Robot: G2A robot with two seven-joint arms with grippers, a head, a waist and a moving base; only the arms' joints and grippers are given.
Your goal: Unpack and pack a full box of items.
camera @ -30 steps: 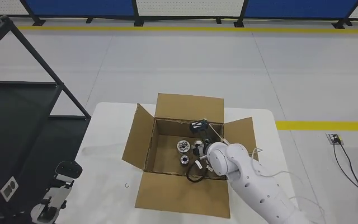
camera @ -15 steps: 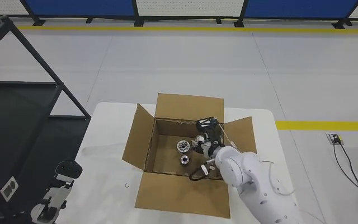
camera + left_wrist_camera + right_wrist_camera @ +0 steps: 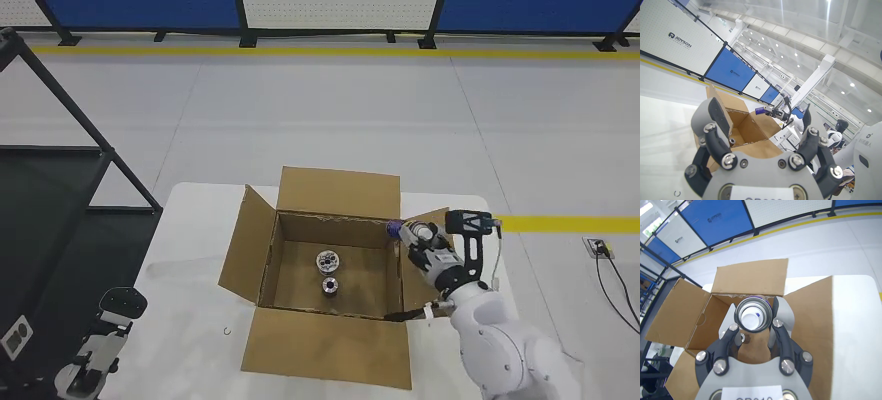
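**Unpack step: can lifted, above the box's right flap**

Nearest: the right gripper [image 3: 754, 313] is clamped across a purple-labelled cylindrical metal can [image 3: 753, 315], a finger on each side of the round body. The can's end facing the wrist shows a bright silver rim around a white recessed disc. Seen from above, the can [image 3: 393, 230] lies roughly level over the right flap of the open brown cardboard box [image 3: 330, 350]. Judgement: carry it outward past the flap edge to bare white bench [image 3: 190, 300] and lower it fully before releasing. The smooth round body will likely roll if laid down, so stand it on end. The left gripper [image 3: 761, 113] is spread wide and empty, high up and off to the left of the box. Farther in, two small round metal parts [image 3: 327, 261] rest on the box floor, well apart from the can.
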